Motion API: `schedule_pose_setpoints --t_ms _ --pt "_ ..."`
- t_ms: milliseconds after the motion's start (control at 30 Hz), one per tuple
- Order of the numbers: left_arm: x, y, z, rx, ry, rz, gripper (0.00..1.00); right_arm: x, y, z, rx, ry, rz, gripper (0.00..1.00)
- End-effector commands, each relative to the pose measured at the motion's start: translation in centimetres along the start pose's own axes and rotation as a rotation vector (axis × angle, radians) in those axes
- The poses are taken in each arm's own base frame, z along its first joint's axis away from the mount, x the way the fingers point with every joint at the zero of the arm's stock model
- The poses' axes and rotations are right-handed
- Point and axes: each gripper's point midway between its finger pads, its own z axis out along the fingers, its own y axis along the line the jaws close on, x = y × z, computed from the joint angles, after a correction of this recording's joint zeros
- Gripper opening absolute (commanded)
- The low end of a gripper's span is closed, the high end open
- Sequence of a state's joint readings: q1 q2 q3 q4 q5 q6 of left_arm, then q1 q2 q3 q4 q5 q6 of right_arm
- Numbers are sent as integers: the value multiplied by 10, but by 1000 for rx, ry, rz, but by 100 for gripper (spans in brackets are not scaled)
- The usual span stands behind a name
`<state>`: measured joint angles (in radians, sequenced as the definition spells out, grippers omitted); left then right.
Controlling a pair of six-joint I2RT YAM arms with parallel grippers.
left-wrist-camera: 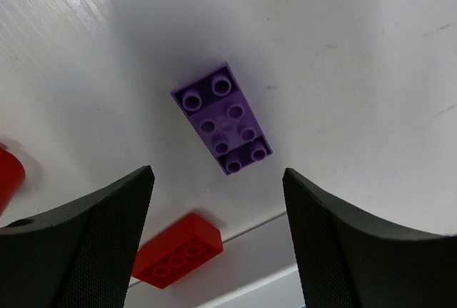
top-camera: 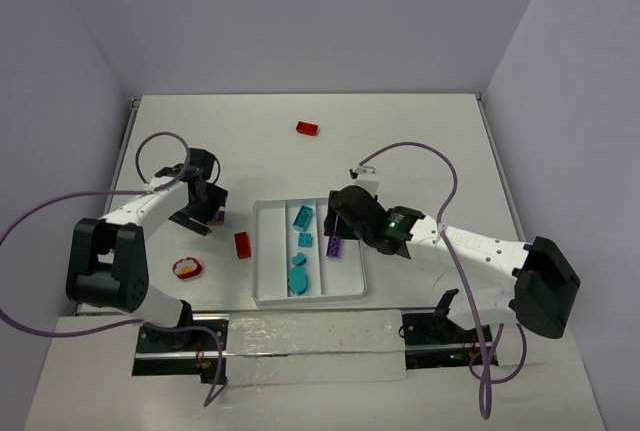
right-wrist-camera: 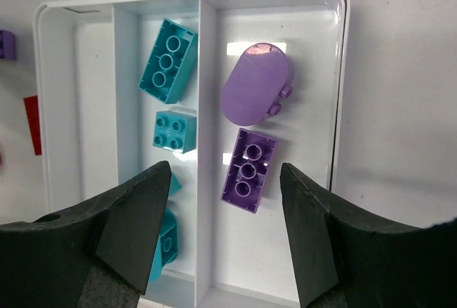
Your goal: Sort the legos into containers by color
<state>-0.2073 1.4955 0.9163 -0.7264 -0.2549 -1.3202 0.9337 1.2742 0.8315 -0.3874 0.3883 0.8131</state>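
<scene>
Teal bricks [right-wrist-camera: 168, 60] and two purple bricks [right-wrist-camera: 248, 170] lie sorted in the tray [top-camera: 268, 261], a loose purple brick [left-wrist-camera: 223, 118] at its nine o'clock and three red pieces [top-camera: 242, 244] are yet unsorted, and the left gripper [left-wrist-camera: 216, 179] and right gripper [right-wrist-camera: 225, 172] are both spread and empty.

Figure: my left arm [top-camera: 140, 206] and right arm [top-camera: 480, 246]. Each has white tubular links between black joint housings [top-camera: 372, 223] and rises from a bulky black base [top-camera: 100, 271]. A purple cable [top-camera: 410, 144] trails from each wrist. A green light [top-camera: 396, 219] glows on the right forearm. My jaws are matte black wedges with finely dimpled inner faces.
</scene>
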Motion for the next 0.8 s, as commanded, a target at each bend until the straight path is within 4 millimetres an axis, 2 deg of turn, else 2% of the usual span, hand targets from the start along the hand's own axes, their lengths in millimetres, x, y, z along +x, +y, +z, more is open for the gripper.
schedule_pose_setpoints --t_ms 0,400,600,700,733,767 --pt "-11 -9 9 -7 -37 -117 78 -24 8 -15 -18 -72 14 71" --pt "-16 -15 34 -19 -48 -115 73 -21 9 -12 -18 -59 4 72" --pt "-16 -7 41 -41 -46 -99 70 -20 9 -12 -21 -55 11 72" --pt "-15 -5 44 -43 -41 -90 63 -20 9 -13 -26 -57 16 72" --pt "-13 -5 45 -45 -37 -88 54 -20 10 -14 -27 -57 15 72" --pt "-13 -5 45 -48 -36 -87 54 -20 10 -14 -27 -57 14 72"
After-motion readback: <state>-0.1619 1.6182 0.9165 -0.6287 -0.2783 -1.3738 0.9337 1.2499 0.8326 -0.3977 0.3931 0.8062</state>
